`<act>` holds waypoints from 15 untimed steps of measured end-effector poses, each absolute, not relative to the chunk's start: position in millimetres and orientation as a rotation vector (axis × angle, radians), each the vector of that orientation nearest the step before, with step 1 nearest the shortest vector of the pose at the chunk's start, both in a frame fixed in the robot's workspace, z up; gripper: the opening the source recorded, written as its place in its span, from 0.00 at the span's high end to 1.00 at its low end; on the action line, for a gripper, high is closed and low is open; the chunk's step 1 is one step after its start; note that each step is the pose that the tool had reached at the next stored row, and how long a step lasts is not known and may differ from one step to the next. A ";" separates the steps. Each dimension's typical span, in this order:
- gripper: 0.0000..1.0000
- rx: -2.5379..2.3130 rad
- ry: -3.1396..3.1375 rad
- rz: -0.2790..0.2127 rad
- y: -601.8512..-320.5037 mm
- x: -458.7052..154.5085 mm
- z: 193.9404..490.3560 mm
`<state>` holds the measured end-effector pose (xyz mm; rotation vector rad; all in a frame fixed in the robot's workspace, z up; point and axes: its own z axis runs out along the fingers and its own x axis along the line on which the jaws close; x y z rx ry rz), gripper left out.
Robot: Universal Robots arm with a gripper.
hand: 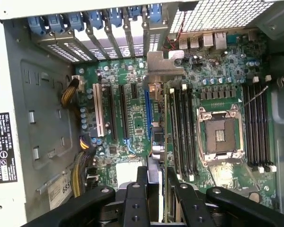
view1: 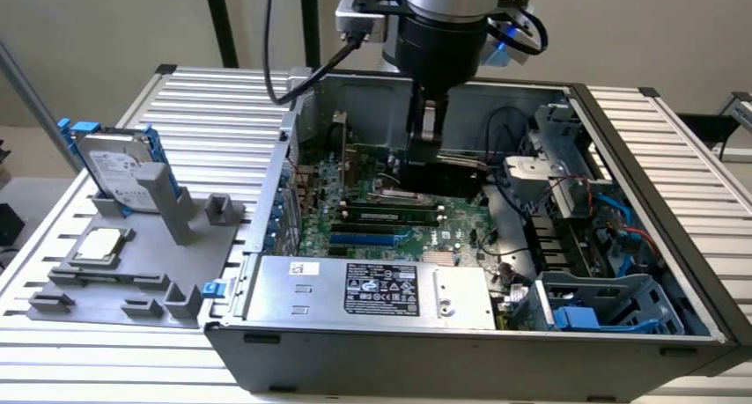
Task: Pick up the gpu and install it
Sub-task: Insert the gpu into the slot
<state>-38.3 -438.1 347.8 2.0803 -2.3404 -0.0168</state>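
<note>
— Green circuit board with a darker face and a silver metal bracket at one end: where is the gpu (view1: 453, 179) at this moment?

— Down inside the open grey metal computer case (view1: 470, 351), in the black two-fingered hand (hand: 156, 182). The fingers (hand: 135, 201) are clamped on it, one on each flat face. From the wrist view you see the card edge-on, running away from the hand to its bracket (hand: 162, 64).

— Why held on edge like that?

— My guess is so its lower edge can meet a slot square-on. It hangs over the green motherboard (hand: 135, 120), lined up along the long expansion slots and closest to the blue slot (hand: 147, 111). The bracket points toward the row of rear openings in the case wall. Whether the edge touches the slot I can't tell.

— And the other parts?

— Well apart from the hand, outside the case on the exterior view's left. A silver hard drive with blue rails (view1: 118, 162) stands upright in a grey plastic holder (view1: 141, 294), and a small square silver CPU chip (view1: 100, 244) lies flat on it. Everything sits on the ribbed metal surface (view1: 224, 105). The pick-up looks done; the seating I'd call unfinished.
</note>
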 end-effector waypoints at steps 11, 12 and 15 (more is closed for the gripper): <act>0.73 2.113 -2.321 -0.007 -438.1 -67.0 328.0; 0.73 2.116 -2.318 -0.007 -438.3 -68.8 326.2; 0.73 2.127 -2.309 -0.008 -439.0 -73.2 320.7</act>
